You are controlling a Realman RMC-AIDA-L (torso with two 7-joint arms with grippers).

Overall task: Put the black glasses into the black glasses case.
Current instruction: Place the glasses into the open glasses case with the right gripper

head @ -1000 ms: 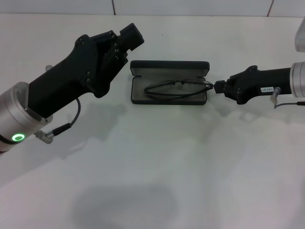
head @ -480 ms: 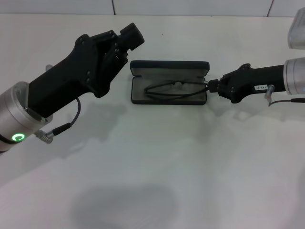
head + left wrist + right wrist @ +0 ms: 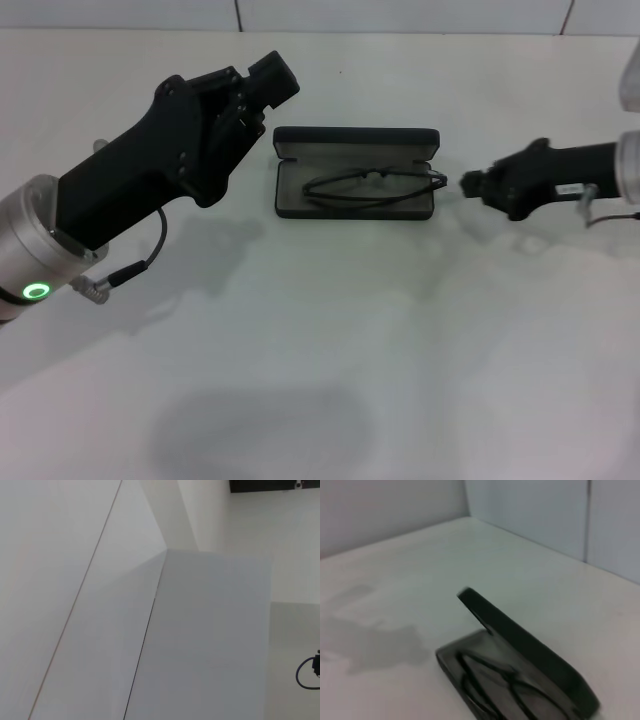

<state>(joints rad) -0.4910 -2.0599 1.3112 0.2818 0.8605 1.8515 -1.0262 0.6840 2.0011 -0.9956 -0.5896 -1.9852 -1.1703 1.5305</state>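
Black glasses laid inside the open black glasses case.
The right tool is set just beside the case, holding nothing; its opening cannot be told.

The right gripper, sitting just off the case's right end toward the counter's right edge, is showing too small to tell how its jaws stand. The left gripper is pointing away from the head camera, hiding its jaws. In the right wrist view the case and glasses are blurring and running off the lower edge.
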